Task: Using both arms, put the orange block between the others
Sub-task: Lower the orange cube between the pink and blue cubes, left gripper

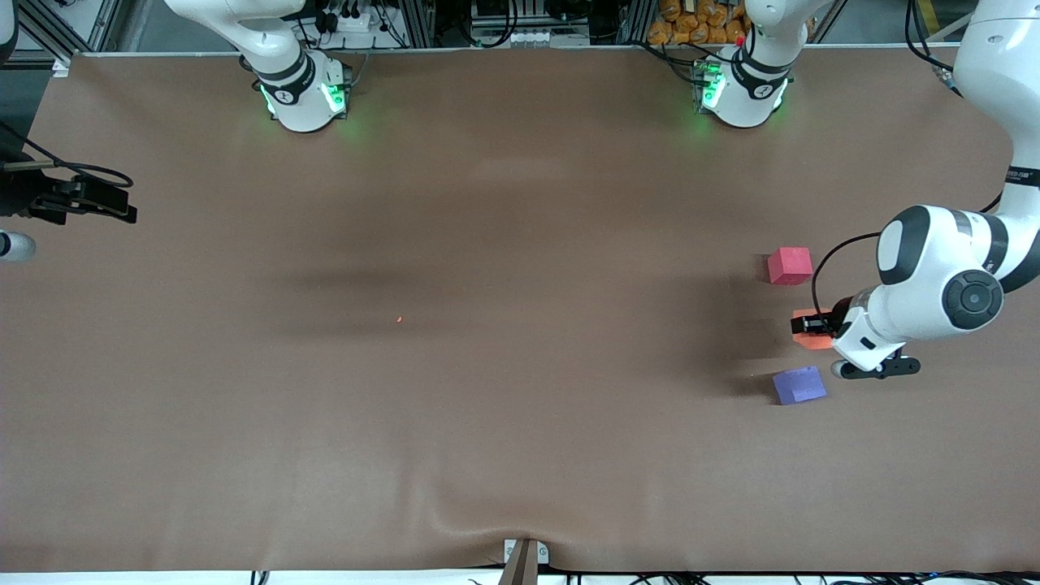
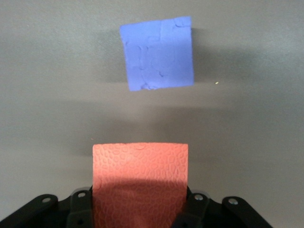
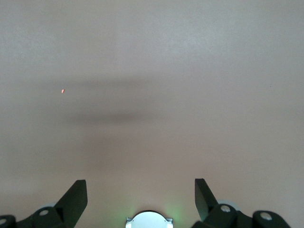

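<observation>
The orange block (image 1: 815,340) is held in my left gripper (image 1: 808,325), which is shut on it, low over the table near the left arm's end. It sits in the gap between the red-pink cube (image 1: 790,266), farther from the front camera, and the purple-blue cube (image 1: 799,385), nearer to it. The left wrist view shows the orange block (image 2: 140,171) clamped between the jaws of the left gripper (image 2: 139,209), with the purple-blue cube (image 2: 157,53) a short gap away. The block does not touch the table. My right gripper (image 1: 122,210) waits open at the right arm's end, and the right gripper (image 3: 140,197) holds nothing.
A tiny orange speck (image 1: 399,318) lies mid-table. The two green-lit arm bases (image 1: 305,93) (image 1: 739,89) stand along the table's back edge. A small bracket (image 1: 524,556) sits at the table edge nearest the front camera.
</observation>
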You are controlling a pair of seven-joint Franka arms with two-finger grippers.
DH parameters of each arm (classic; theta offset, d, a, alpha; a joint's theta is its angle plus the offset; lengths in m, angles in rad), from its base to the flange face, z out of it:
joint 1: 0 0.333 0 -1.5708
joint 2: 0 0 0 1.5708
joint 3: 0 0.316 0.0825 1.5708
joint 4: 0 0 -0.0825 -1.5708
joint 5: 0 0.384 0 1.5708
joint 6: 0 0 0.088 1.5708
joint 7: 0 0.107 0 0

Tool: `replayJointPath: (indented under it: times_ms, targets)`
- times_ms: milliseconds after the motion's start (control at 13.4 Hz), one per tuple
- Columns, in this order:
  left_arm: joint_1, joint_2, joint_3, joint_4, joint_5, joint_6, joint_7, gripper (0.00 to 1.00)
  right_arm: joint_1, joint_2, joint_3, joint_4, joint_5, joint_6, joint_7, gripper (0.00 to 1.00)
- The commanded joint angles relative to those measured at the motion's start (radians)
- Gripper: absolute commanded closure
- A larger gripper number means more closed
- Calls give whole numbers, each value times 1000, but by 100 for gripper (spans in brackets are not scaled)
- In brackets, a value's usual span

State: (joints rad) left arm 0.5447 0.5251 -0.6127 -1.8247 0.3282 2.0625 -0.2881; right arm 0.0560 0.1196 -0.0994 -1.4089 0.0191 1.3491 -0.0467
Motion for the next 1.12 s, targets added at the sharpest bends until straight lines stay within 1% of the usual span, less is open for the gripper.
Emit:
replayJointPath:
  times_ms: [0,75,299,597,1045]
  targets:
    - [6,-25,-5,-45,24,44,-17,100,-1,3,4,5,-8,-2,-10,0]
    - [6,-16,-5,-53,49,59,-19,100,1,11,4,5,-7,-1,-10,0]
    - [12,9,-4,-57,64,82,-8,100,2,19,4,5,-2,-1,-10,0]
    - [12,38,1,-56,72,108,-10,100,-8,17,3,8,-4,-5,-10,0]
    - [11,81,2,-56,95,142,-22,100,11,19,4,7,-10,-1,14,0]
